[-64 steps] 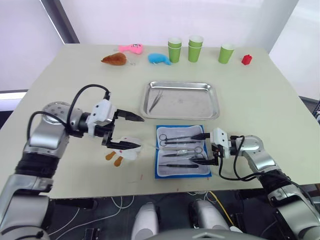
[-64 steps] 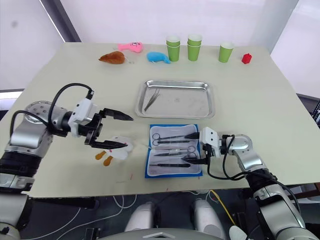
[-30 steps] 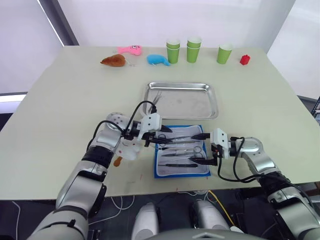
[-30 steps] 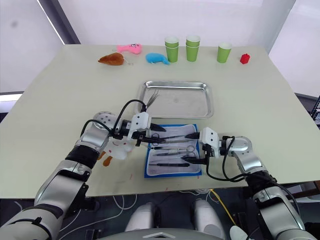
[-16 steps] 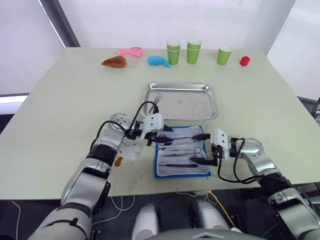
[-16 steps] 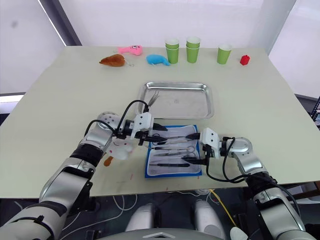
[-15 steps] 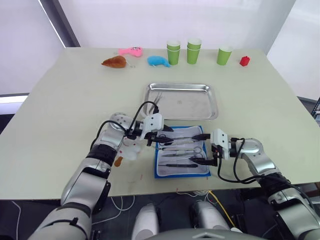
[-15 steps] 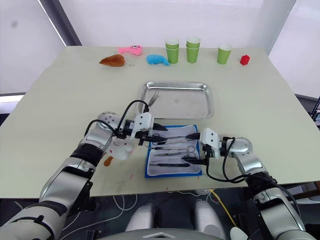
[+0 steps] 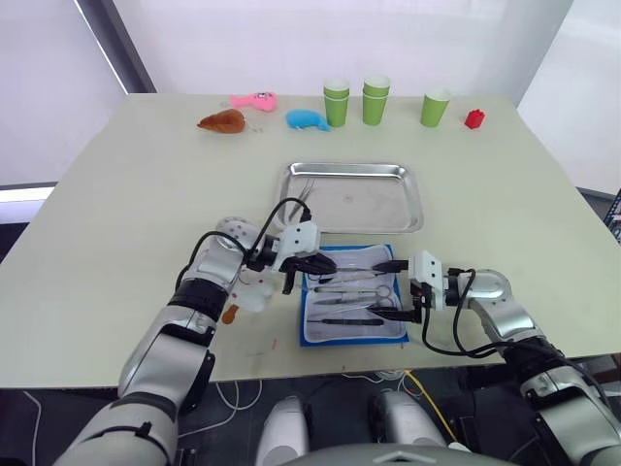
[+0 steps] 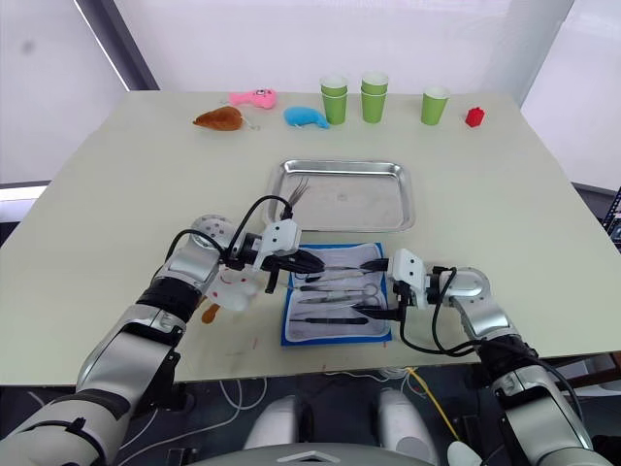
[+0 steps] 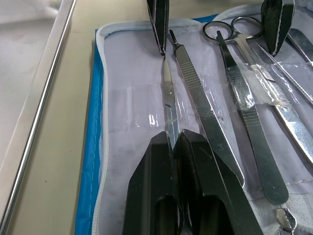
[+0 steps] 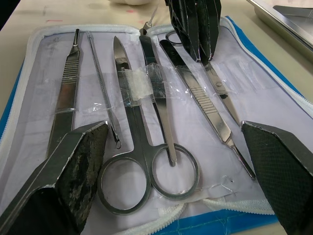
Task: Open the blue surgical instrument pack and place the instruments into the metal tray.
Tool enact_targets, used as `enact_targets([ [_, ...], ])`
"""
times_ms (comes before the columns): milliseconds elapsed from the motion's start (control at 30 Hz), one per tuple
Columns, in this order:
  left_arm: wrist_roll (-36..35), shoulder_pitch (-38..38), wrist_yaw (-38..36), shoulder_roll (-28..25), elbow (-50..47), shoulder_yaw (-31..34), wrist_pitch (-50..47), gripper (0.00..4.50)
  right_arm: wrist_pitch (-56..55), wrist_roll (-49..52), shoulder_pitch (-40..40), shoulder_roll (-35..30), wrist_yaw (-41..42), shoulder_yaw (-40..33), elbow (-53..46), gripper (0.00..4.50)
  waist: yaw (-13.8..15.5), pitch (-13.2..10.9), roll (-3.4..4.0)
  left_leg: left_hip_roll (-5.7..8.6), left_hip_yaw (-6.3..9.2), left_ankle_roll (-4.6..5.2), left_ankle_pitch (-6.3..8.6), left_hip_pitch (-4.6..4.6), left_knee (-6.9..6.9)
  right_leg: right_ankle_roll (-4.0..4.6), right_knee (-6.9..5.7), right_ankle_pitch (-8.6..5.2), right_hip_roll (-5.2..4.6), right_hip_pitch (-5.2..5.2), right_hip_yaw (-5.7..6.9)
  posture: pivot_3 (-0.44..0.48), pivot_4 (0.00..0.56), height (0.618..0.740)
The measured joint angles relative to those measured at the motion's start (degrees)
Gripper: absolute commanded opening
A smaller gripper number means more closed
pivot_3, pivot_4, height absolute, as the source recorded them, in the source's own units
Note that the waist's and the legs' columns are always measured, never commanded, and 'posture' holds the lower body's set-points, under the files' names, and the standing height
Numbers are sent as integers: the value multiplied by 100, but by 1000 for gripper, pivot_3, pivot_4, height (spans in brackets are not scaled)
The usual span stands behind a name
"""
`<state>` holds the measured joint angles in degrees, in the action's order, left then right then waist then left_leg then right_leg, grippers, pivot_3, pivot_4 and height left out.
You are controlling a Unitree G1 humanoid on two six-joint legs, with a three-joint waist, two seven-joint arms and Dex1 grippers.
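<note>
So we've got the blue surgical instrument pack point(image 9: 354, 309) lying flat open near the front edge of the table point(image 9: 126, 194), pale lining up, just in front of the metal tray point(image 9: 353, 195). The instruments point(image 12: 142, 122) lie in a row inside under clear strips: ring-handled scissors, forceps, a thin probe. One slim tool point(image 9: 304, 188) already sits in the tray's left end.

Our left gripper point(image 11: 174, 142) is down on the pack's far left part, fingers pinched together on a narrow silver tool point(image 11: 167, 105) that's lying on the lining. Our right gripper point(image 9: 395, 288) is at the pack's right edge, fingers spread wide apart with nothing between them.

A white plush toy point(image 9: 250, 291) sits just left of the pack. Along the far edge of the table: green cups point(image 9: 376, 98), a blue whale toy point(image 9: 308, 118), a pink toy point(image 9: 253, 99), a brown toy point(image 9: 223, 121), a small red block point(image 9: 474, 118).
</note>
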<state>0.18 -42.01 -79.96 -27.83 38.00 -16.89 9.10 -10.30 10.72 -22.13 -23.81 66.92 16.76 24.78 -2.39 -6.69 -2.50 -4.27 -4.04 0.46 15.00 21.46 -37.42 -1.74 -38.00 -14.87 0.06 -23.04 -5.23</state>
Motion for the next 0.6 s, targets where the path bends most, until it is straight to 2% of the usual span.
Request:
enact_targets([
  [167,317,-75,172,-32,-461,-135,-386,29,2,0,7,-2,-10,-3,-7,4500,1,0,2,0,0,0,0,1,0,0,0,0,0,0,-1,0,150,739],
  [367,357,-35,147,-61,-1197,-188,-1395,29,2,0,19,-2,-10,-7,-33,4500,-4,-3,5,0,1,0,0,3,0,-1,0,0,0,-1,-1,0,150,739],
  [600,427,-35,133,-215,-1810,-349,-2039,29,2,0,37,6,-12,-5,-70,4500,-8,-6,8,0,6,0,0,6,4,0,2,-1,4,-4,2,0,150,739],
])
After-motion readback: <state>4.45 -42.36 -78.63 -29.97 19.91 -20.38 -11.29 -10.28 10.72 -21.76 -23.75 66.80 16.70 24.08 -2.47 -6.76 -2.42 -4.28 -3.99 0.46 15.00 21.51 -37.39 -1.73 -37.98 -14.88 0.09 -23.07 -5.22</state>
